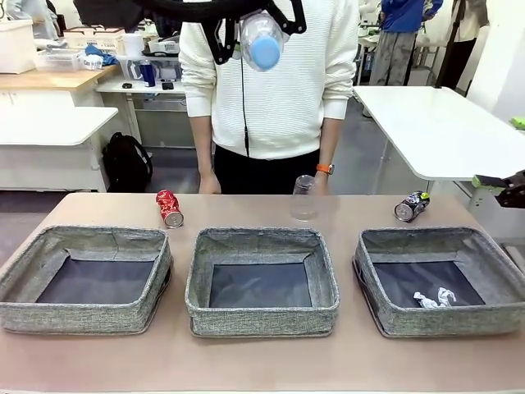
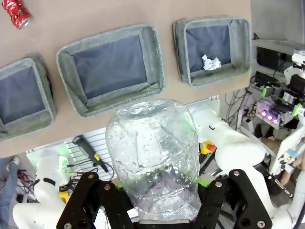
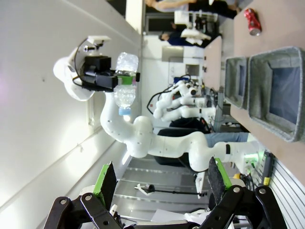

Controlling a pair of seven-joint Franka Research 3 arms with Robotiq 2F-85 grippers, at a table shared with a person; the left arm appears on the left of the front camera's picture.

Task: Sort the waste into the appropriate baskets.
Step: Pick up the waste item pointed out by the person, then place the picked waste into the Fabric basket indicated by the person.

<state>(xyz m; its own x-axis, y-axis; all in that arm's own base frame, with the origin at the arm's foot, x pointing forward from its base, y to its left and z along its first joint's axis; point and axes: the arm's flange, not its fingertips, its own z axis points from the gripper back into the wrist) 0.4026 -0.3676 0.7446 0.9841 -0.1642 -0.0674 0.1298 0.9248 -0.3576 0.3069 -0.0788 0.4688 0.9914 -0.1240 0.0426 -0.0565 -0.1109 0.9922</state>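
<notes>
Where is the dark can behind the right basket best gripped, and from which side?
Probably across the middle of its body, from straight above. The dark can lies on its side on the table, one end facing the right basket, so both rounded flanks are free, while the basket wall blocks a low frontal approach.

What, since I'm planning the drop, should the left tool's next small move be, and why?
Probably lower the left tool, shut on the clear plastic bottle, toward the empty middle basket: the bottle hangs high above the table, and white scraps occupy the right basket.
</notes>
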